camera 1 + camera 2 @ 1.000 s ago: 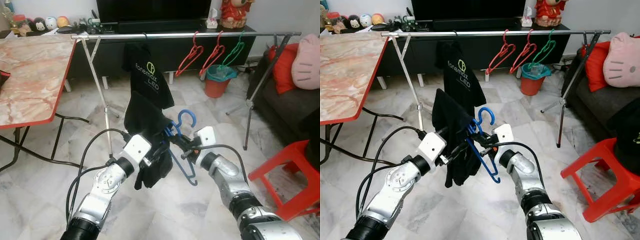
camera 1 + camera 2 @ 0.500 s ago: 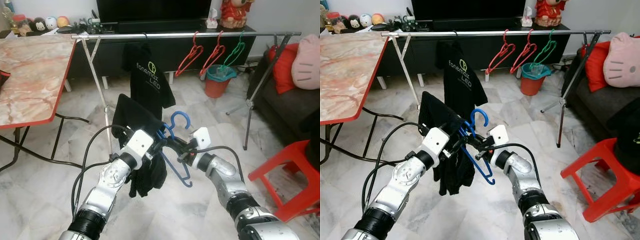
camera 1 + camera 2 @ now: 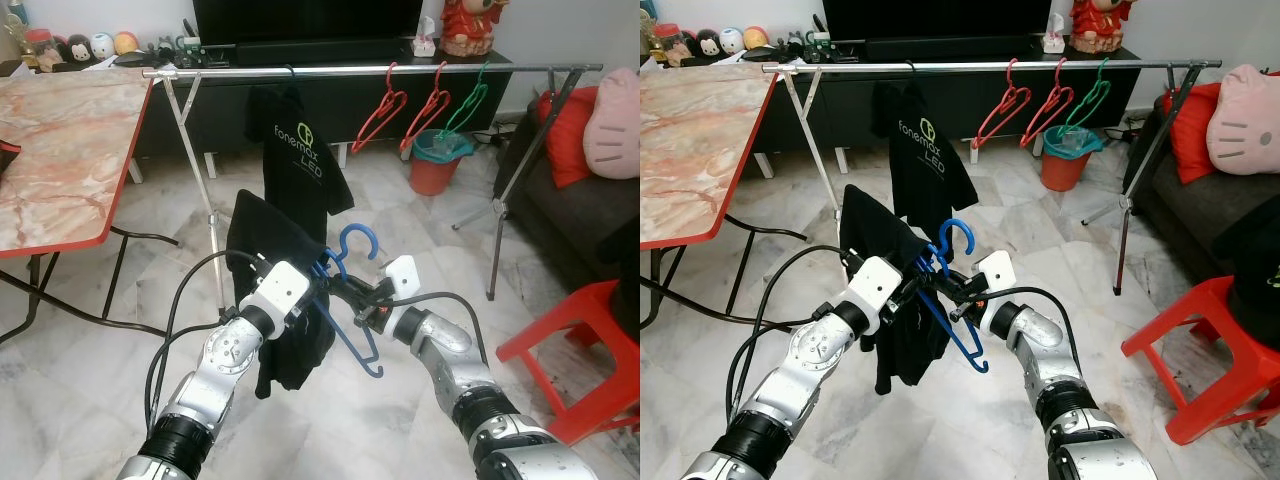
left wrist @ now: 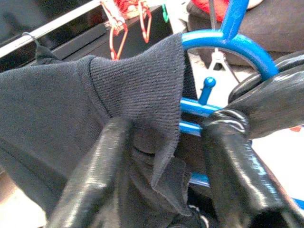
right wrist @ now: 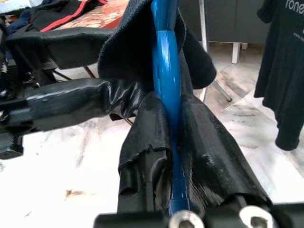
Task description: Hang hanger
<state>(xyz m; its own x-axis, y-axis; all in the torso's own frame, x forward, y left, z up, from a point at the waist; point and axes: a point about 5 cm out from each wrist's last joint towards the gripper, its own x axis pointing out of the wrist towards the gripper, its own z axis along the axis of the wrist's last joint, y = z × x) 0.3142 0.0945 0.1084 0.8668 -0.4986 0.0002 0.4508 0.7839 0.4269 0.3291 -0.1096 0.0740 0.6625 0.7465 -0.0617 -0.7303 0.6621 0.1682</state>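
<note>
Right hand (image 5: 173, 137): both black fingers are pressed onto the blue hanger (image 3: 352, 300), clamping its frame edge-on in the right wrist view. The hanger stands roughly upright in the head views, hook uppermost, directly ahead of the robot at 12 o'clock and low, well apart from the rail.

Left hand (image 4: 166, 156): fingers are spread to either side of the ribbed collar of the black garment (image 3: 275, 290), with a blue bar of the hanger between them. Whether the pads actually bear on the cloth cannot be told. The garment is draped over the 9 o'clock arm of the hanger and bunches downward below both hands; the 3 o'clock arm appears bare.

Beyond the hands, the silver clothes rail (image 3: 370, 70) runs across the scene at 12 o'clock. On it hang a black printed T-shirt (image 3: 300, 150), two red hangers (image 3: 405, 105) and a green hanger (image 3: 465, 100) toward 1 o'clock. A marble-topped surface (image 3: 60, 160) lies at 10 o'clock and a red stool (image 3: 590, 350) at 3 o'clock.

Assessment: dressing of the hanger looks incomplete, and hanging has not begun.

Risks:
- The garment sits on one side only; lifting now could let it slide off to the floor.
- The narrow clamp on the thin frame could let the hanger swivel under the uneven load.
- The hook could foul the T-shirt already on the rail if it is raised straight ahead.
</note>
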